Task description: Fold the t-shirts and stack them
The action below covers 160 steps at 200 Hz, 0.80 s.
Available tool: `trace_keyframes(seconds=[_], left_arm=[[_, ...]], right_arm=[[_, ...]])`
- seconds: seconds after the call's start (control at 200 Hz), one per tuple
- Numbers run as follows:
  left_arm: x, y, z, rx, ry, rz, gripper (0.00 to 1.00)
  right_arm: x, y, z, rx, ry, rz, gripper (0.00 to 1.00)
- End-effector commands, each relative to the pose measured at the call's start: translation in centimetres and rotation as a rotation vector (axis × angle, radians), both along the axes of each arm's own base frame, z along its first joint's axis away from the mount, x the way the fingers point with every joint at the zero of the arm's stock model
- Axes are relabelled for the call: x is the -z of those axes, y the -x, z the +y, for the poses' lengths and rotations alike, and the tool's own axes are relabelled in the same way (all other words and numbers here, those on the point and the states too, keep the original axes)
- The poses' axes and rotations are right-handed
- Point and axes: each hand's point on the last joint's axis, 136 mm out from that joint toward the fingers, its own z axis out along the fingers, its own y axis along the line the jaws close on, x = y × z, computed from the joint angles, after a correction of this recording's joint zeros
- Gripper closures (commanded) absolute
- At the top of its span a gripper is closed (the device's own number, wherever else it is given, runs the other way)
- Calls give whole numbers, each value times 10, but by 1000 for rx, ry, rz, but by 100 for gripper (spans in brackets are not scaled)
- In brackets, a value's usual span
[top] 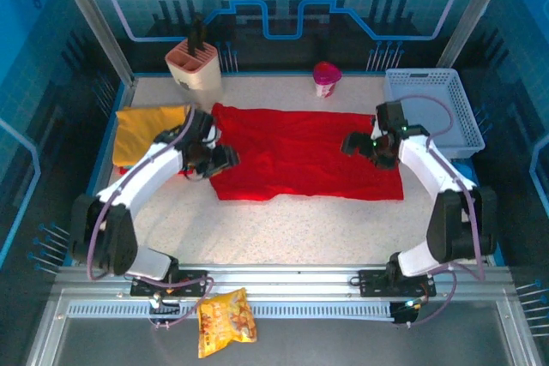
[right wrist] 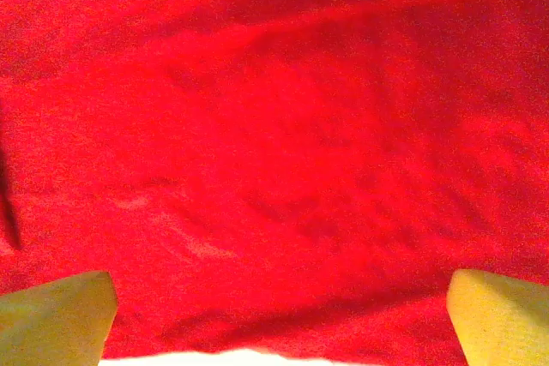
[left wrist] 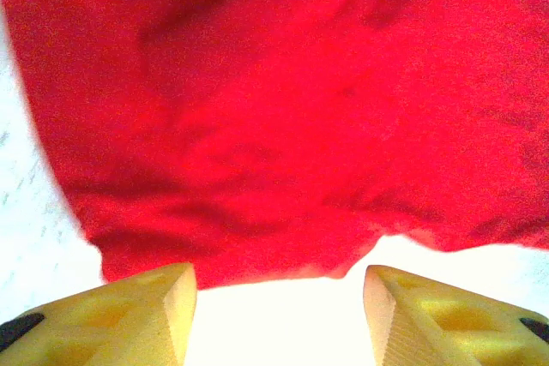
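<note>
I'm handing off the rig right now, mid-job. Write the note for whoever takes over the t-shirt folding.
Left tool: open and empty, at the left edge of the red t-shirt.
Right tool: open wide and empty, low over the right part of the red cloth.
Things: the red t-shirt lies spread across the middle of the table. The yellow t-shirt sits as a compact patch at the table's left side.
Done: the yellow one looks folded.
Left: fold the red one down small, then stack the two.
</note>
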Motion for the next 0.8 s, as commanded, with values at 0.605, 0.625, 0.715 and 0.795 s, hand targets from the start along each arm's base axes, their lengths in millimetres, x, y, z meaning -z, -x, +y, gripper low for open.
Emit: trace_keyframes(seconds=[0.605, 0.625, 0.715, 0.795], left_arm=[[62, 26, 2, -158, 113, -43, 42], [63, 23, 1, -159, 116, -46, 42], [63, 12, -7, -150, 126, -61, 45], [64, 7, -9, -142, 117, -57, 49]], right_arm=[[62, 106, -81, 356, 50, 118, 17], [63, 105, -82, 357, 48, 120, 17], [71, 97, -84, 358, 29, 143, 18], [74, 85, -85, 355, 14, 137, 19]])
